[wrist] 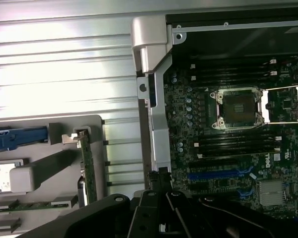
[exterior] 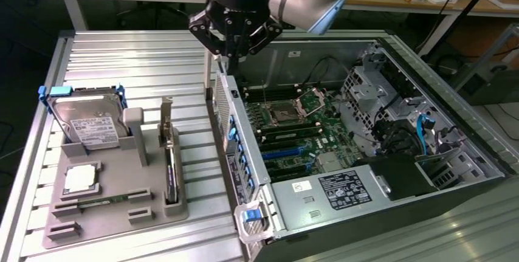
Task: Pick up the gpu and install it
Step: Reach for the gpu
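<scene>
Green circuit-board gpu (exterior: 170,165), standing on edge in grey holder (exterior: 121,213): judged light, stiff, fragile; take by bare upper edge. Jaws together, empty, above computer case (exterior: 220,104) wall.

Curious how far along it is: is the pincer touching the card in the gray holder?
Apart. In the exterior view the pincer hangs over the computer case, while the gpu stands in its gray holder, bare table between.

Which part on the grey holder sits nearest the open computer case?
The gpu, the thin card standing on edge; the hard drive and processor lie farther toward the exterior view's left.
</scene>
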{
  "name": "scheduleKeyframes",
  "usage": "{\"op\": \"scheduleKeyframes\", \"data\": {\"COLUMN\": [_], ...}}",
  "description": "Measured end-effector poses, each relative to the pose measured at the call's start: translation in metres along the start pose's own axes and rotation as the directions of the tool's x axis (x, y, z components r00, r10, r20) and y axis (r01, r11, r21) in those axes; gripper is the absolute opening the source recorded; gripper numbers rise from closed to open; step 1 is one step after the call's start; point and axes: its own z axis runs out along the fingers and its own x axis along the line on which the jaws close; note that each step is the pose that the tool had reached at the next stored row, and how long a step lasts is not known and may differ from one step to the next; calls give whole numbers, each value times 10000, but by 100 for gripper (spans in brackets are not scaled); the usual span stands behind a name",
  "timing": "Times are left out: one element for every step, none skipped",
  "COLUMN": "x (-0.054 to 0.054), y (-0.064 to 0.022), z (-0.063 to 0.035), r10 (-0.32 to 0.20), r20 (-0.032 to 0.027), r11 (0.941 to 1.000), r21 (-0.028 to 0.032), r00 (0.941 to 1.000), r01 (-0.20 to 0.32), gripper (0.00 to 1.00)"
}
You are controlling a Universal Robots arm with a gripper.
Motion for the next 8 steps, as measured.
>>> {"op": "scheduleKeyframes", "data": {"x": [7,13,20,26,33,41,49,56], "y": [0,-1,-1,-2,-2,-3,-4,-4], "z": [0,0,-1,-1,-1,-1,-1,-2], "r10": [0,1,0,0,0,0,0,0], "r20": [0,0,-1,-1,-1,-1,0,0], "r11": [10000,10000,10000,10000,10000,10000,10000,10000], "r21": [0,0,1,1,1,1,0,1], "r00": [10000,10000,10000,10000,10000,10000,10000,10000], "r01": [0,-1,0,0,0,0,0,0], "gripper": [11,11,11,11,11,11,11,11]}}
